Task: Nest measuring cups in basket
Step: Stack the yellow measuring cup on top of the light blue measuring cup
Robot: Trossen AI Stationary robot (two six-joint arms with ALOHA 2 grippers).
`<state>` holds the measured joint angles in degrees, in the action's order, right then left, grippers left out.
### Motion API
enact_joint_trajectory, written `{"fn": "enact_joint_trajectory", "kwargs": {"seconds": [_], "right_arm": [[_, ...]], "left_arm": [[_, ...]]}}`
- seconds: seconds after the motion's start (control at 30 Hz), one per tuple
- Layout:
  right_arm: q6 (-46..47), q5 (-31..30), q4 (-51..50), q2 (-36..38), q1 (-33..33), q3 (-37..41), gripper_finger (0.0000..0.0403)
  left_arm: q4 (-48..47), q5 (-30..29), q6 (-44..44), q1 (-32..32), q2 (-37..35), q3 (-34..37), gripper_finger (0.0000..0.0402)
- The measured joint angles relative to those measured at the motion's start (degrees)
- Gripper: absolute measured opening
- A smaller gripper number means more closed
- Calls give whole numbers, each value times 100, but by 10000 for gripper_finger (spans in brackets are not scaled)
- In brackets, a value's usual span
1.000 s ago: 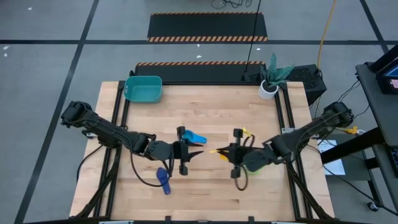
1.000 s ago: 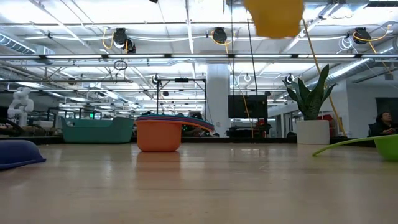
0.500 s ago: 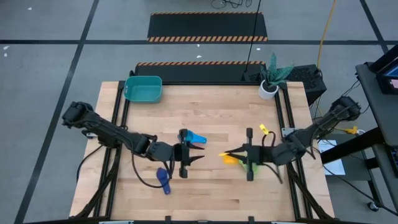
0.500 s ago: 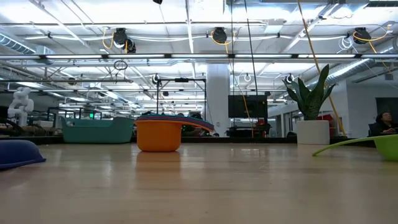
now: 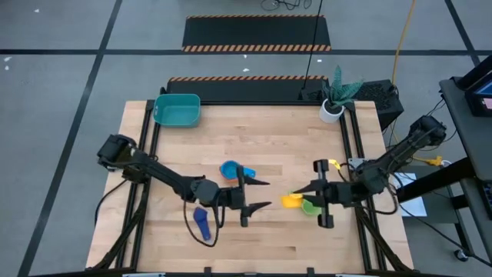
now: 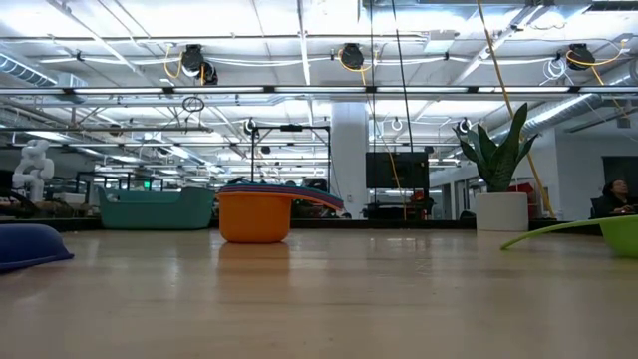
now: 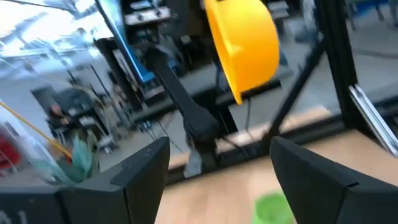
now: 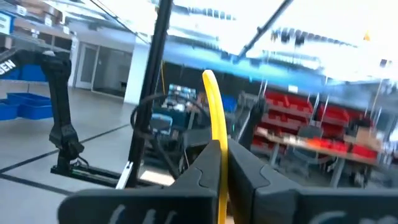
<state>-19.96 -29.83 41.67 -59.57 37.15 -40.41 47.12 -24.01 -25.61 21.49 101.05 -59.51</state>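
Note:
My right gripper [image 5: 305,194] is shut on a yellow measuring cup [image 5: 291,201], held above the table right of centre. My left gripper [image 5: 263,195] stands open just left of it, pointing at it, with nothing between its fingers [image 7: 144,167]; the yellow cup [image 7: 244,43] hangs ahead of them. A green cup [image 5: 311,206] rests on the table under the right gripper. A stack of cups, blue on top [image 5: 229,169] and orange at the bottom [image 6: 254,217], stands at mid-table. A dark blue cup [image 5: 201,223] lies near the front. The teal basket [image 5: 177,109] stands at the far left. My right gripper pinches a thin yellow part of the cup [image 8: 216,155] between its two fingers [image 8: 249,169]; it shows edge-on, and whether it is handle or rim I cannot tell. The fingers come from the table's right, about level. The cup is lifted clear of the table, beyond the fingertips.
A white plant pot [image 5: 331,111] stands at the far right corner. Black rails [image 5: 350,138] run along the table's left and right sides. Bare wood lies between the stack and the basket and along the near edge.
My left gripper has opened wide and gone toward the table's right edge, away from the cup stack, which stays on the table. My right gripper has drawn back toward the right edge and tipped upward, carrying the yellow cup higher, out of the low view.

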Motion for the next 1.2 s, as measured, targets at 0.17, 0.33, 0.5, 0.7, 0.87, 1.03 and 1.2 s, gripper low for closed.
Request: {"fn": "enact_joint_trajectory", "kwargs": {"seconds": [0.17,0.33,0.5,0.7,0.87,1.03,1.2], "right_arm": [[-750,25,600,7,339,116,3],[-1089,478,1234,-7,461,315,3],[-986,614,1401,-9,476,353,3],[-975,615,1426,-9,498,353,4],[-977,609,1423,-9,498,353,4],[-1015,603,1417,-9,498,353,4],[-1087,598,1327,-9,498,353,4]], "left_arm": [[646,2,-16,-74,522,-227,276],[383,-2,-89,-86,1156,-1138,249],[-290,-12,10,-46,1644,-2039,220],[-244,-308,131,40,1741,-2409,185],[-90,-310,130,114,1747,-2416,155],[-41,-309,134,116,1747,-2417,127],[65,-314,178,134,1748,-2417,110]]}}
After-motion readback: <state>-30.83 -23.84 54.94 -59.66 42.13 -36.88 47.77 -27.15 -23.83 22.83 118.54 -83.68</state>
